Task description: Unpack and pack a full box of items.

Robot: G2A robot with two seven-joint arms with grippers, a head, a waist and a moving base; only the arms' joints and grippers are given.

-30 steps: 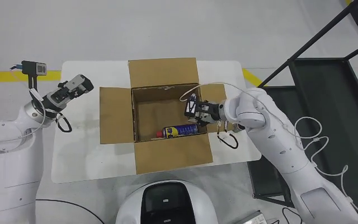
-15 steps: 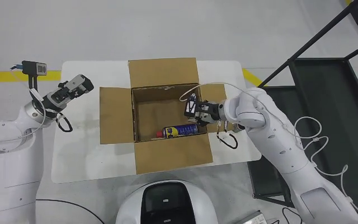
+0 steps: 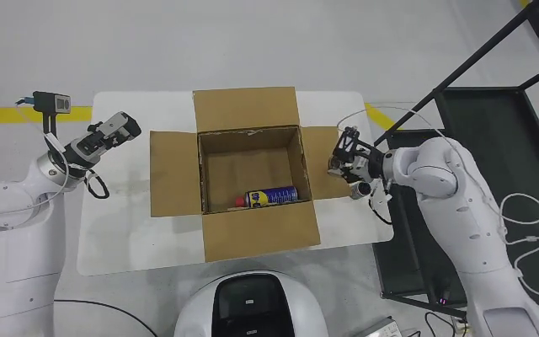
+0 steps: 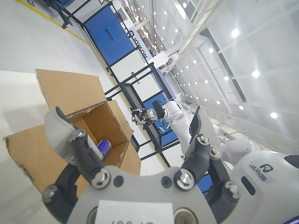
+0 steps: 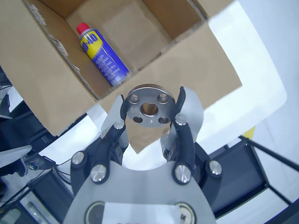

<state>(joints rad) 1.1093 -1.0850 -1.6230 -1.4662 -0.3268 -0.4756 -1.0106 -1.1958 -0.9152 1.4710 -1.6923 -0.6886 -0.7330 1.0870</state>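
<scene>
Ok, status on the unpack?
Left gripper open, over white table's left end. Right gripper shut on round grey metal flange, above brown cardboard box's right flap. Blue red-capped spray can lying in box.

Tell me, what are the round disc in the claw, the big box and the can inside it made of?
Disc: looks like bare metal, probably steel; it is grey with a dull machined sheen and has drilled holes.
Box: brown corrugated cardboard, matte, with ragged fluted edges.
Can: likely thin metal, with glossy blue and yellow print. Its red cap looks like plastic.
</scene>
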